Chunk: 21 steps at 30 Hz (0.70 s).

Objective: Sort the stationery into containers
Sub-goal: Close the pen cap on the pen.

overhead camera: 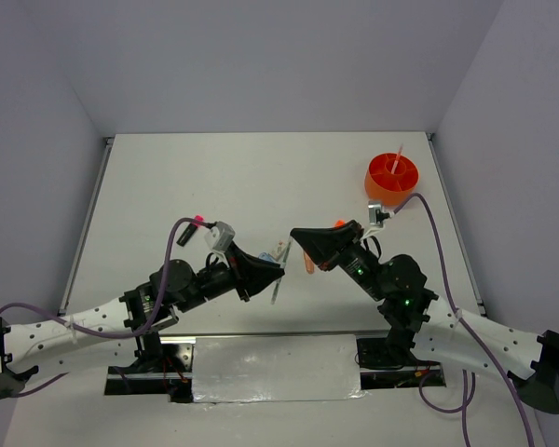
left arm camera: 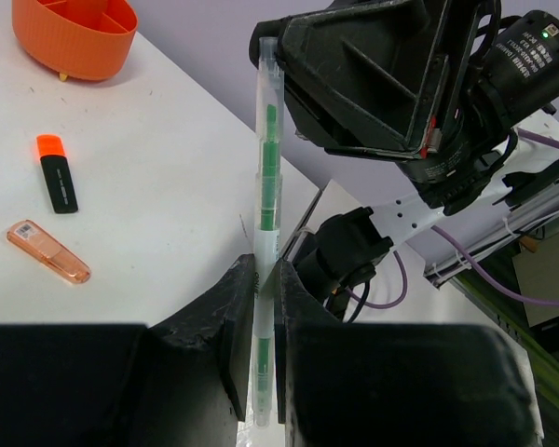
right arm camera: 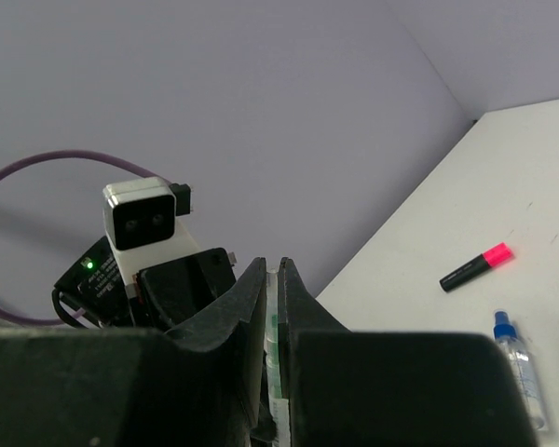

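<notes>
L gripper was clamped on a clear green-cored pen, which was held betw. its fingers. The pen's far end was taken by the R gripper, also closed on it. To the right of the L gripper, an orange-capped highlighter and a peach piece were laid flat on the worktop, w/ the orange tub further beyond them. To the left of the R gripper, a pink-capped highlighter and a blue-capped tube were laid flat.

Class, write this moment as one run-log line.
phase: handover; left gripper: shut on clear tube; right gripper: shut on clear tube
</notes>
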Motion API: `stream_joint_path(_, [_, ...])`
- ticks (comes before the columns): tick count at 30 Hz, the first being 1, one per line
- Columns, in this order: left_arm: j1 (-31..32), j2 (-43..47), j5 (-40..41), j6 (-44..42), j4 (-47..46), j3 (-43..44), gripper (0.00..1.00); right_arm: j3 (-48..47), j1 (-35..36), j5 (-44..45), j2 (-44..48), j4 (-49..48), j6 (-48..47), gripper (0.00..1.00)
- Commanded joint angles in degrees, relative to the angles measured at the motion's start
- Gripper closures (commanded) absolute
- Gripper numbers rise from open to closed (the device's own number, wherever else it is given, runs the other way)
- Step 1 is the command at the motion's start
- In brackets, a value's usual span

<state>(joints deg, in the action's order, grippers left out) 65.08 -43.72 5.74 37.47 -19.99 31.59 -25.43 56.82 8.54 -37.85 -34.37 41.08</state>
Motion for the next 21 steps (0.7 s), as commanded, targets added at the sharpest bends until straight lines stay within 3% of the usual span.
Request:
stream_joint_path(1, [0.22, 0.83, 0.85, -1.79, -5.85, 0.93, 1.00, 1.26, 0.40, 0.60, 1.02, -2.98, 0.40, 1.00])
stream_joint_path(19, [0.22, -0.22, 2.35, -4.07, -8.84, 2.59, 1.00, 3.55, 1.10, -1.50, 0.76, -3.95, 1.90, 1.00])
stream_joint_path(21, [0.22, -0.22, 2.09, -5.04, -8.84, 3.03, 1.00, 3.46, 1.10, -2.64, 0.58, -4.21, 1.46, 0.91])
